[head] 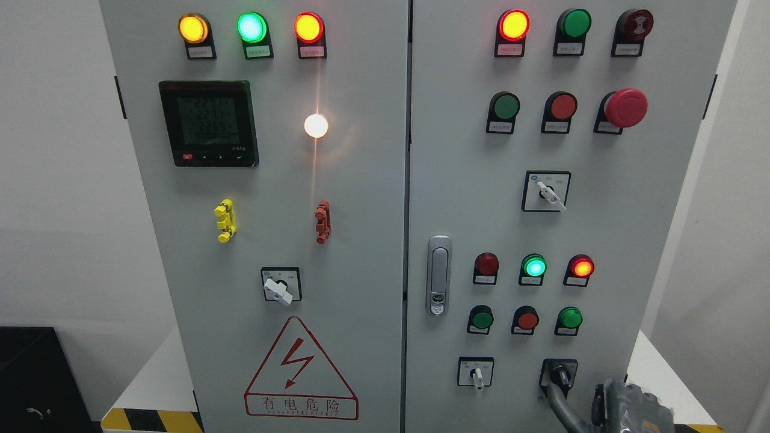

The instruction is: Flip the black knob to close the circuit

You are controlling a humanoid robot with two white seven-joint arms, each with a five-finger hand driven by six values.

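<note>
The black knob (562, 376) sits on a black plate at the lower right of the grey cabinet's right door (631, 228); its handle points roughly downward. My right hand (592, 406) comes in at the bottom right, just below the knob. A dark part of it reaches up to the lower left edge of the knob's plate. Most of the hand is cut off by the bottom edge of the picture. My left hand is out of view.
A white selector switch (477, 376) sits left of the knob, with a row of red and green buttons (527, 320) above. A door handle (439, 275) is at the door's left edge. The left door holds a meter (207, 123) and a warning sign (299, 373).
</note>
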